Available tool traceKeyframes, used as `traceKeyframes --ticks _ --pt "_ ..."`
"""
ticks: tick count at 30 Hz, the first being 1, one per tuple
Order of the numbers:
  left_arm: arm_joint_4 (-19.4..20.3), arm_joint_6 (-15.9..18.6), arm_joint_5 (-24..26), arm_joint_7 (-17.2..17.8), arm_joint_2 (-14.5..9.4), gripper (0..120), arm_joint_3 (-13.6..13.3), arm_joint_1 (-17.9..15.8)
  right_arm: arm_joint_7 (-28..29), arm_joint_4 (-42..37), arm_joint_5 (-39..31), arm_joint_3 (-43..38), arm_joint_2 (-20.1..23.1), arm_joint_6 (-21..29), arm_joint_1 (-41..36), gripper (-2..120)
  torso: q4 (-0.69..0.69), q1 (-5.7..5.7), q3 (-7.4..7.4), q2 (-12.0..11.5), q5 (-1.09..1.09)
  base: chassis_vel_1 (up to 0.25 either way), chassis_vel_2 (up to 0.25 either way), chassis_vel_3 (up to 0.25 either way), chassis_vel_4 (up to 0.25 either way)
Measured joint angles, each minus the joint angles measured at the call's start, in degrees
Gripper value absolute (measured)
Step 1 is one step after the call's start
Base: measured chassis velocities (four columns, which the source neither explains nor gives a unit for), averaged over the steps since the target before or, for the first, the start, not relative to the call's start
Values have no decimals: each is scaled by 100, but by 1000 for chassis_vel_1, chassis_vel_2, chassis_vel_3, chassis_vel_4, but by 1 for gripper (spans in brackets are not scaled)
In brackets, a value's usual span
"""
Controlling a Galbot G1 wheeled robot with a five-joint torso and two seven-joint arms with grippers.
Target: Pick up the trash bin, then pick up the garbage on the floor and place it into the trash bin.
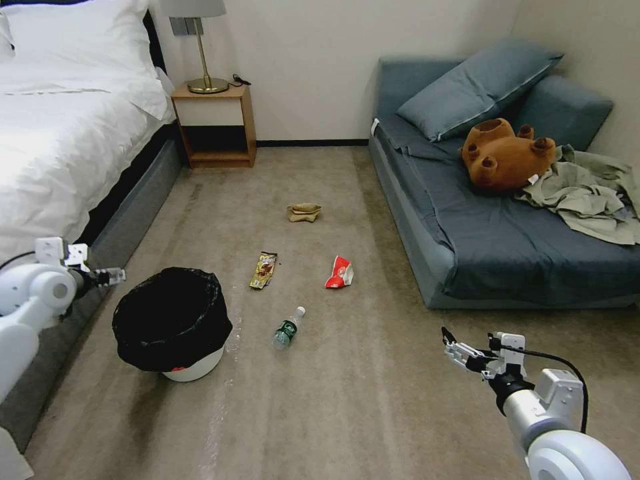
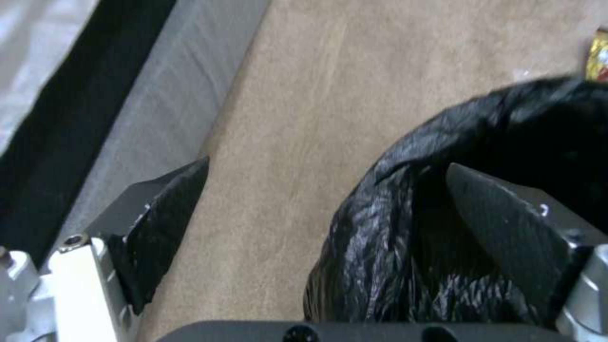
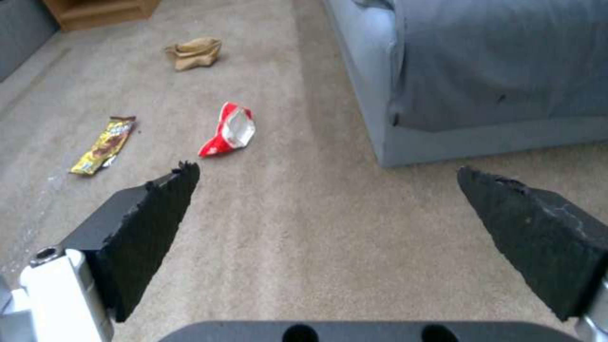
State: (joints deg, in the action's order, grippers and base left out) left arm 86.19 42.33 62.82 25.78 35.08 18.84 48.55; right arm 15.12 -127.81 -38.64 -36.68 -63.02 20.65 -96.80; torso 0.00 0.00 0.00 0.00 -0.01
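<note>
The left gripper [image 2: 323, 199] has its fingers wide apart at the trash bin [image 1: 172, 320]; the right gripper's [image 3: 323, 190] fingers are spread over the floor [image 1: 373, 400].

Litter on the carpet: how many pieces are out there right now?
4, all loose on the carpet: tan paper bag farthest, candy wrapper mid-floor, red snack packet nearer the sofa, bottle beside the trash bin. More may hide under furniture.

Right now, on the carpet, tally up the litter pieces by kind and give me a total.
Snack packet, red and white: 1
Candy wrapper, gold-brown: 1
Paper bag, tan, crumpled: 1
Bottle, clear with green label, lying down: 1
Total: 4 pieces, all on the floor outside the trash bin.
</note>
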Motion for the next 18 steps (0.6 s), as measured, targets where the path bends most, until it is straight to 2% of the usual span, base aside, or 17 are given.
traceKeyframes --ticks 6,18 --pt "-156 -7 -407 -55 153 100 -44 57 -4 95 16 81 -5 -12 84 100 1 0 0 0 0 0 0 0 0" --pt "-415 -14 -795 -148 440 100 -63 62 -11 196 115 244 49 -49 146 100 0 0 0 1 1 0 0 0 0"
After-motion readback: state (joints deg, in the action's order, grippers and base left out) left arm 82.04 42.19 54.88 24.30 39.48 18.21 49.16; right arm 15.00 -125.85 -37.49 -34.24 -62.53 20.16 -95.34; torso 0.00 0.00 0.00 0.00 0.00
